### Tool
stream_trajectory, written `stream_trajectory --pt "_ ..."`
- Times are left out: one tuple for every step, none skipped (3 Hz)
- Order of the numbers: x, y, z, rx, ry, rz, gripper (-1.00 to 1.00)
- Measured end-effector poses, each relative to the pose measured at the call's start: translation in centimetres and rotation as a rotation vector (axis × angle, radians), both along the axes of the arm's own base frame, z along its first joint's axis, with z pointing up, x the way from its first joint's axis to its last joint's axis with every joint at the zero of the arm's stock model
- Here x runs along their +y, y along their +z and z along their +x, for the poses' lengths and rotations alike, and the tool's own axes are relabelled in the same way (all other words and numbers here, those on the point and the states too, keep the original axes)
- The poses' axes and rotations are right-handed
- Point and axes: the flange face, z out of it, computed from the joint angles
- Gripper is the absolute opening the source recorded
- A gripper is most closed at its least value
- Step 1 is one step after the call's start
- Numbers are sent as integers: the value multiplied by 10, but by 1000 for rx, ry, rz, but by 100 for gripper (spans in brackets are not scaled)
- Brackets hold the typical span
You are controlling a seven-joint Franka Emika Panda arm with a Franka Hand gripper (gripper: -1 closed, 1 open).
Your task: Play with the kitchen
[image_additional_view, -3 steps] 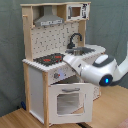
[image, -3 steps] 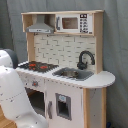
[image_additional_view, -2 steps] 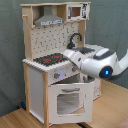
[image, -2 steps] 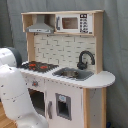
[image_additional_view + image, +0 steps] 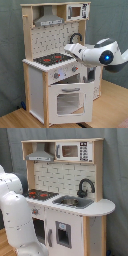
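**Item 1: pincer (image 5: 69,48).** Seen only in the second exterior view, at the tip of your white arm (image 5: 100,54), which reaches in from the second exterior view's right. You cannot tell whether it is spread or pressed together. It hangs by the front edge of the counter with nothing seen in its grip.

**Item 2: kitchen (image 5: 50,75).** It stands directly under and around your pincer, upright on a wooden floor (image 5: 15,117).
- Hob (image 5: 51,59): just below the pincer, towards the front edge of the counter. Open air lies between the two.
- Faucet (image 5: 76,37): close behind and above the pincer. It is the nearest obstruction.
- Tiled back wall: beyond the pincer, closing off that side.
- Hood (image 5: 49,21) and microwave (image 5: 77,10): well above the pincer. Their undersides cap the room you have to rise.
- Knobs (image 5: 62,74): below the pincer, on the front panel under the counter edge.
- Oven door (image 5: 67,97): lower still, well apart from the pincer.

**Item 3: first exterior view.** The arm's bulky white links (image 5: 17,218) fill the first exterior view's left and cover the kitchen's (image 5: 70,203) near corner. The pincer itself is not seen here. The sink (image 5: 74,202) and the rounded end of the counter beside it lie bare.

**Item 4: surround.** A grey curtain (image 5: 115,168) hangs behind the kitchen.
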Motion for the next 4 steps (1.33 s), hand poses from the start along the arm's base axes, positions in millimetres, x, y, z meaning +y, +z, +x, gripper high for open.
stream_trajectory --pt "-7 -1 2 95 -25 -26 100" --pt "-16 -6 5 197 -64 -56 100" --pt "-28 -6 12 298 -102 -87 100" --pt "-45 2 20 401 -141 -114 100"
